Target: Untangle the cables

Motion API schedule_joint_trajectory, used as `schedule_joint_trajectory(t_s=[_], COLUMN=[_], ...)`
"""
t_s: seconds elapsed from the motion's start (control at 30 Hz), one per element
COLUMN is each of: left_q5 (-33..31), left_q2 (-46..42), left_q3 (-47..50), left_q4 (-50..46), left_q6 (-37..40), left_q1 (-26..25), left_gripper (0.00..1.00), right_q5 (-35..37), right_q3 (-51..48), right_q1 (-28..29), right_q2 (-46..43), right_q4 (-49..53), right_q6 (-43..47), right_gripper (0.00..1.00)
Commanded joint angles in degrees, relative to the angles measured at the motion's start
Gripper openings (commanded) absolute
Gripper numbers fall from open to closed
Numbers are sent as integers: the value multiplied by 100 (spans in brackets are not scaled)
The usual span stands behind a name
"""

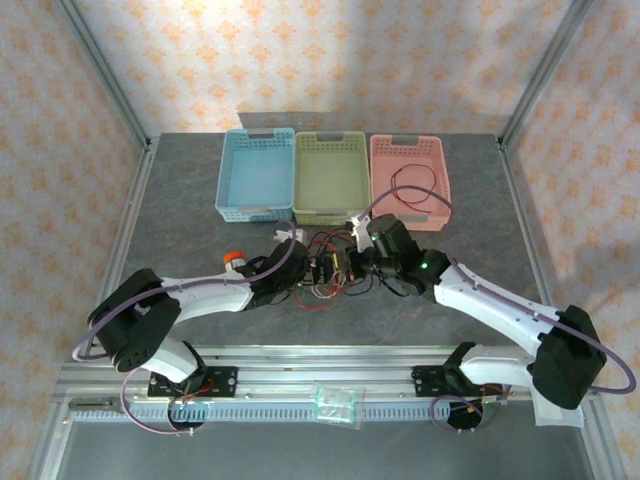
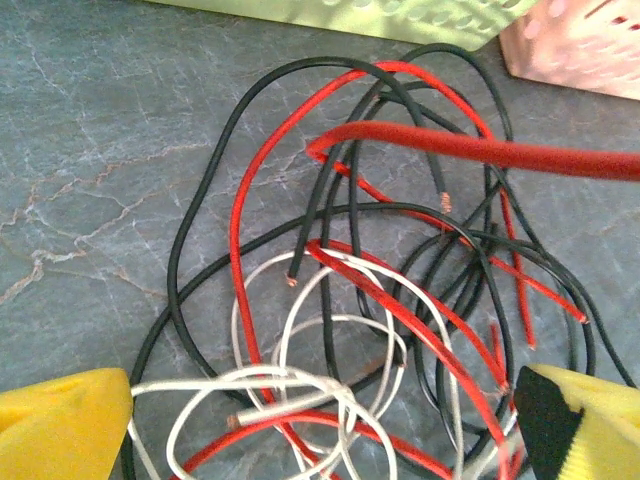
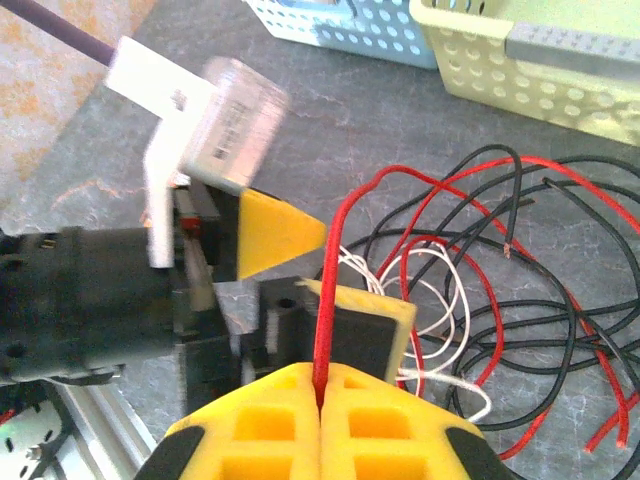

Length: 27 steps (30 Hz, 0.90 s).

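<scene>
Pinching one thin red wire (image 3: pixel 323 290) tight, the right gripper (image 3: pixel 320 398) holds it up out of the tangle of thin black, red and whitish cables (image 2: pixel 400 312) on the grey marbled table (image 1: pixel 180 220) just by the green plastic basket (image 1: pixel 325 212), left gripper (image 2: pixel 320 430) gaping wide over the pile.

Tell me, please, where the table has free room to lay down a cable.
Bare table lies left of the blue basket and right of the pink basket. It is crowded in front of the green basket, where the cables lie tangled and the right tool pinches a red cable.
</scene>
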State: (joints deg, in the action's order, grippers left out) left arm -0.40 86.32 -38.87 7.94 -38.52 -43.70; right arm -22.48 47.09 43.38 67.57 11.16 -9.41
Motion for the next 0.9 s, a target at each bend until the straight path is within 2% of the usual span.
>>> schedule_joint_trajectory(t_s=[0.0, 0.43, 0.87], left_q5=[-434, -829, -889], left_q2=[233, 1142, 1368], left_q3=[-292, -839, -824], left_q4=[-386, -681, -676], left_q6=[78, 3, -32], left_q1=[-29, -31, -27], left_gripper=[99, 99, 99], right_q5=[96, 451, 965], right_q3=[328, 1243, 2136], right_q1=[48, 48, 48], right_q2=[-315, -717, -882], right_q4=[59, 490, 797], right_q6=[-61, 307, 712], right_gripper=[0, 0, 0])
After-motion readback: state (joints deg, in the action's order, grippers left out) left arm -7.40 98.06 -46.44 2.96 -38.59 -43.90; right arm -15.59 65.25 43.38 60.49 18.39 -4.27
